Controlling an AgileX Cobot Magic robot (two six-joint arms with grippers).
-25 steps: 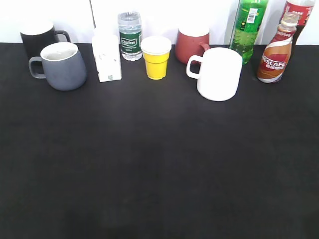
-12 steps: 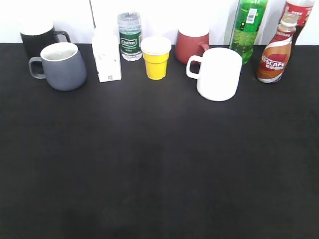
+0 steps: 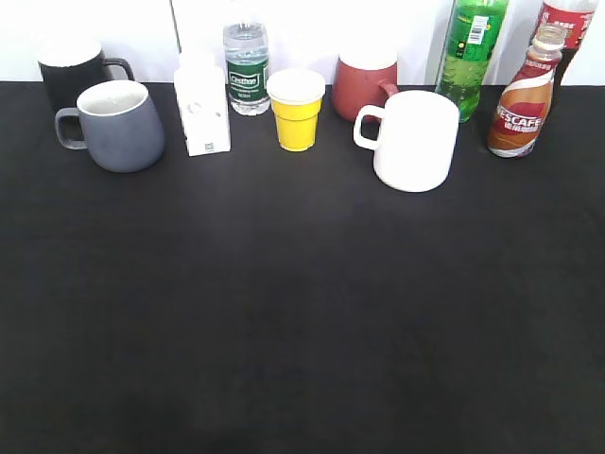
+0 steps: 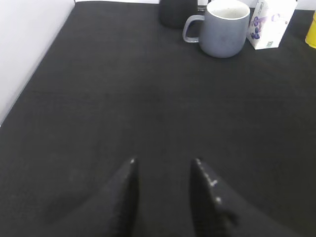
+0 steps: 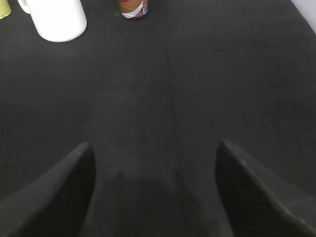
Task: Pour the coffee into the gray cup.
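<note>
The coffee bottle point(image 3: 523, 102) with the Nescafe label stands upright at the back right of the black table; only its base shows in the right wrist view point(image 5: 134, 8). The gray cup point(image 3: 115, 125) stands at the back left, handle to the left, and also shows in the left wrist view point(image 4: 224, 28). Neither gripper shows in the exterior view. My left gripper point(image 4: 163, 162) is open and empty, high over the table, well short of the gray cup. My right gripper point(image 5: 154, 145) is wide open and empty, well short of the bottle.
Along the back stand a black mug point(image 3: 74, 68), a white carton point(image 3: 202, 109), a small water bottle point(image 3: 246, 68), a yellow cup point(image 3: 297, 110), a red mug point(image 3: 363, 85), a large white mug point(image 3: 413, 140), a tall green bottle point(image 3: 470, 55) and a cola bottle point(image 3: 568, 28).
</note>
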